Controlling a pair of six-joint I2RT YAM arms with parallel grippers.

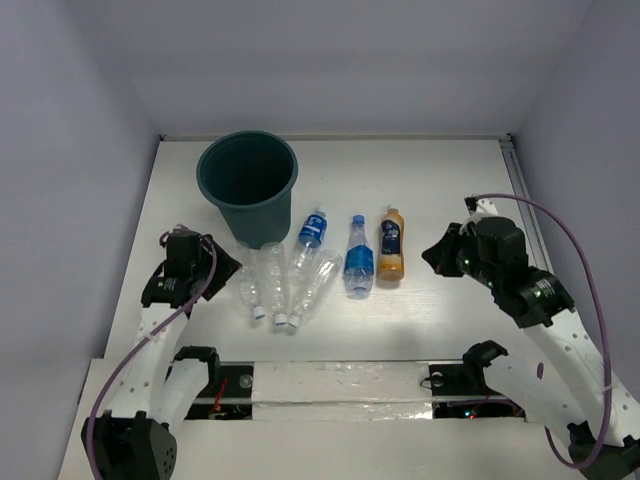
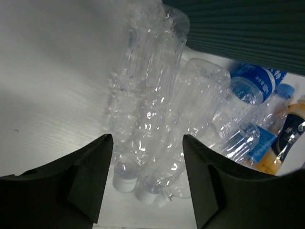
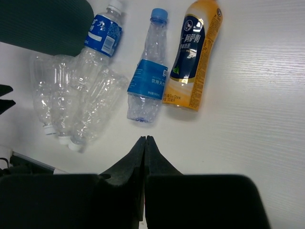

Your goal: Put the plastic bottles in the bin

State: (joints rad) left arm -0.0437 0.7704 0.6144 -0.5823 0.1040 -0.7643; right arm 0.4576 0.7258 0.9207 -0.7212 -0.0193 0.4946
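The dark teal bin (image 1: 248,180) stands upright at the back left. Three clear bottles (image 1: 272,285) lie side by side in front of it, caps toward me. Two blue-labelled bottles (image 1: 310,235) (image 1: 359,258) and an orange bottle (image 1: 391,245) lie to their right. My left gripper (image 1: 228,268) is open just left of the clear bottles. In the left wrist view they (image 2: 152,109) fill the space beyond its open fingers (image 2: 147,143), which hold nothing. My right gripper (image 3: 145,138) is shut and empty, right of the orange bottle (image 3: 193,57).
The bin wall (image 2: 238,28) rises right behind the clear bottles. White walls enclose the table on the left, back and right. A taped strip (image 1: 340,385) runs along the near edge between the arm bases.
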